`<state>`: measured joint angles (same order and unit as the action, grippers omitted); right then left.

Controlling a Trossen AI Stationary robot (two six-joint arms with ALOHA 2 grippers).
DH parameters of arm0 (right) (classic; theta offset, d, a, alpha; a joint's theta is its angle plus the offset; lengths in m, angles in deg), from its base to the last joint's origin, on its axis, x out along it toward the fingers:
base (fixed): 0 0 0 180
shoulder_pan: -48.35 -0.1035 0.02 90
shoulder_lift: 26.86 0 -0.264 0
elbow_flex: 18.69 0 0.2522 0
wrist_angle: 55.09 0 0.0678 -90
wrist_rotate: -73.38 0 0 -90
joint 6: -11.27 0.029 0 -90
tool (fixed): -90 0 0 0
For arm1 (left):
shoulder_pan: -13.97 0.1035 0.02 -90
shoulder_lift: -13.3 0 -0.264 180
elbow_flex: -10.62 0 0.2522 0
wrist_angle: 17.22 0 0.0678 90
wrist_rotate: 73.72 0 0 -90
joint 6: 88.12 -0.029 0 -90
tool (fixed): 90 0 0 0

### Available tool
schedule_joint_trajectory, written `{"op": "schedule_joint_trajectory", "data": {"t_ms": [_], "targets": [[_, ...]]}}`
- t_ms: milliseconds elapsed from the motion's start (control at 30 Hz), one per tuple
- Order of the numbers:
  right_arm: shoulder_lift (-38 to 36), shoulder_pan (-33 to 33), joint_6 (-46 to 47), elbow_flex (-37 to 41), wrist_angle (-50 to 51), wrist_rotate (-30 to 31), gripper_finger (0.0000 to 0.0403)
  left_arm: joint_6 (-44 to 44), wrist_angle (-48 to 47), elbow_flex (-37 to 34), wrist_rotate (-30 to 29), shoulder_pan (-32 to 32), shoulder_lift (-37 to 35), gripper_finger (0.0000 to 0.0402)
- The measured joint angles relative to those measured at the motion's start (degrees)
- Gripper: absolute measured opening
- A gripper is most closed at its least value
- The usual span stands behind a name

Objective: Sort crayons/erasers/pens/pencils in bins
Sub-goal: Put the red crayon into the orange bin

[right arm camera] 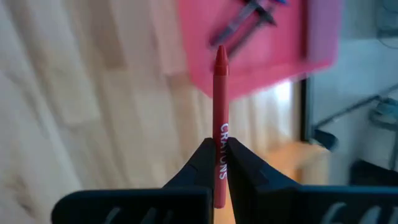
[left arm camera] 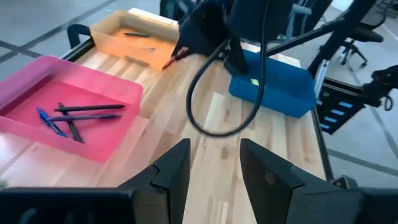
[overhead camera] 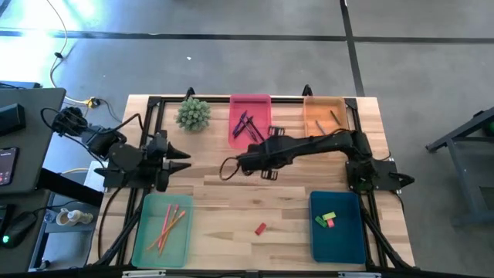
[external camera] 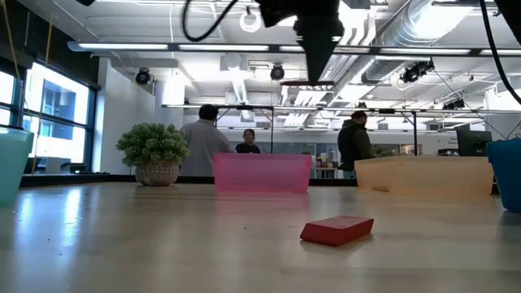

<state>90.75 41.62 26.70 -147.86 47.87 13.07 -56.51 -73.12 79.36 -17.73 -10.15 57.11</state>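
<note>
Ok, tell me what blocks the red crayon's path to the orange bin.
Nothing visible does. The right claw holds the red crayon above the table near the pink plastic bin; the orange plastic bin sits beside it.

A red crayon (right arm camera: 219,124), lettered "CRAYONS", is held clamped in the right gripper (right arm camera: 217,163) above the table's middle, its tip pointing toward the pink bin (overhead camera: 241,133). Dark purple and blue pens (overhead camera: 247,126) are seen lying crossed in that bin. Dark sticks are seen in the orange bin (overhead camera: 323,116). Orange and pink pencils (overhead camera: 168,223) lie in the pale green bin (overhead camera: 145,232). Green and pink erasers (overhead camera: 327,220) rest in the dark blue bin (overhead camera: 340,239). One red eraser (overhead camera: 261,228) lies flat on the table between the two near bins.
</note>
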Motion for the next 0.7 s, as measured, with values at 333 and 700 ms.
{"op": "schedule_joint_trajectory", "data": {"t_ms": [333, 700], "targets": [[-17.01, 5.81, 1.60, 20.11, -6.26, 1.71, 0.0005, -0.38, 0.08, 0.00, 2.52, 6.86, 0.00, 0.0127], [-40.84, 16.16, 2.76, 45.42, -24.29, 1.38, 0.0005, -0.37, 0.20, 0.00, 2.49, 12.15, 0.00, 0.0127]]}}
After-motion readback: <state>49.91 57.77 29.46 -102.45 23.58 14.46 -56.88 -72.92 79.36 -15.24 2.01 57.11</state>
